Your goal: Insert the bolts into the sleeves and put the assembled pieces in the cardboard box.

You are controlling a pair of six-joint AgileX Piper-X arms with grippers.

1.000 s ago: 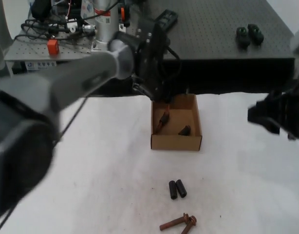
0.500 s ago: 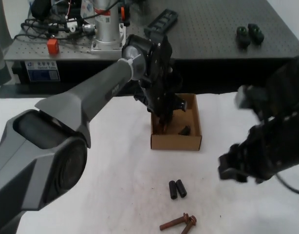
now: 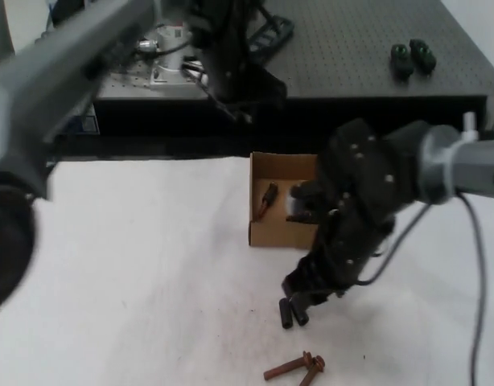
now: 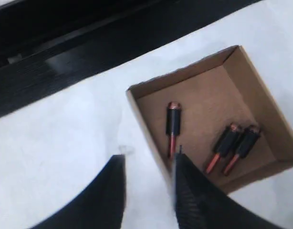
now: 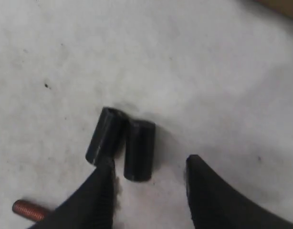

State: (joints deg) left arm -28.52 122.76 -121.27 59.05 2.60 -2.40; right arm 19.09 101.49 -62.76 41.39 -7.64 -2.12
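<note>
Black cylindrical sleeves (image 5: 138, 149) — on nubbly white cloth (image 5: 208, 71)

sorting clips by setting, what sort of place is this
Most likely a robotics lab bench. At the back stands a black perforated optical table with wired equipment on it. In front, a white cloth holds a cardboard box, loose sleeves and bolts.
</note>
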